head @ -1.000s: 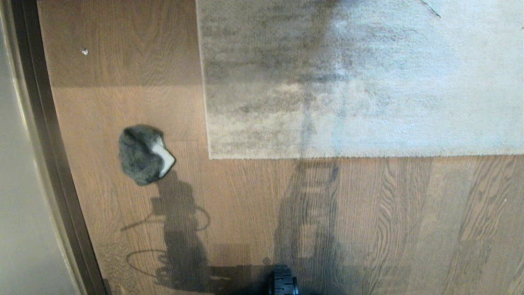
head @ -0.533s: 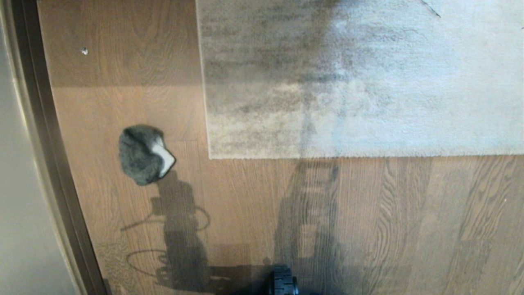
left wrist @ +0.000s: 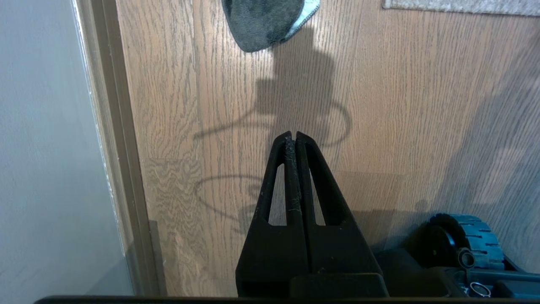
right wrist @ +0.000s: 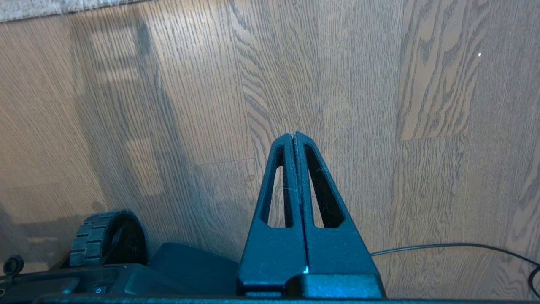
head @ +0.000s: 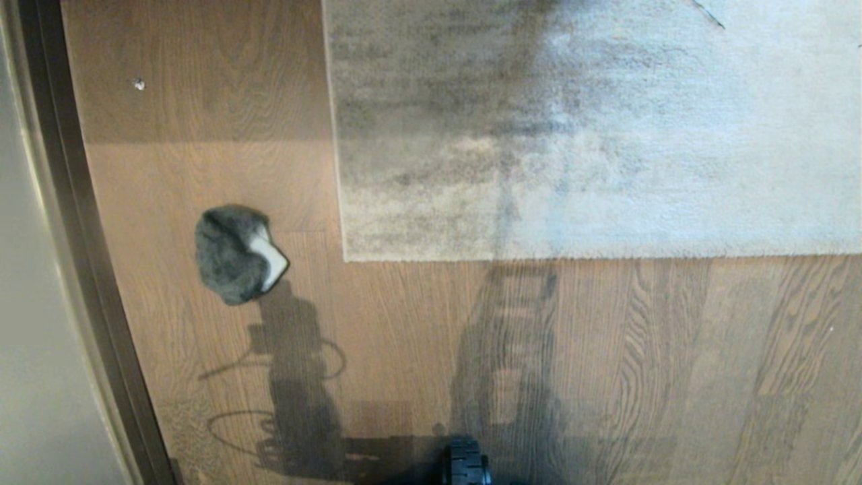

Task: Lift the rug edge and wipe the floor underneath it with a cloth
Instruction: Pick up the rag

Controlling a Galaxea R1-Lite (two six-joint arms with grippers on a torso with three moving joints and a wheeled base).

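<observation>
The grey-beige rug (head: pixel 572 128) lies flat on the brown wood floor (head: pixel 640 350), its near edge (head: pixel 579 256) and left corner (head: pixel 346 258) down. A small dark grey cloth (head: pixel 236 252) with a white flap sits on the floor left of that corner; the cloth (left wrist: pixel 263 19) also shows in the left wrist view. My left gripper (left wrist: pixel 294 135) hangs shut and empty above bare floor, short of the cloth. My right gripper (right wrist: pixel 294 135) is shut and empty over the floor (right wrist: pixel 358 84), with the rug edge (right wrist: pixel 50 8) far ahead. Neither arm appears in the head view.
A dark baseboard strip (head: pixel 74 236) and pale wall (head: pixel 34 337) run along the left. My base wheel (head: pixel 465 465) shows at the bottom of the head view. A thin black cable (right wrist: pixel 464 247) lies on the floor by my right side. A small speck (head: pixel 139 84) lies far left.
</observation>
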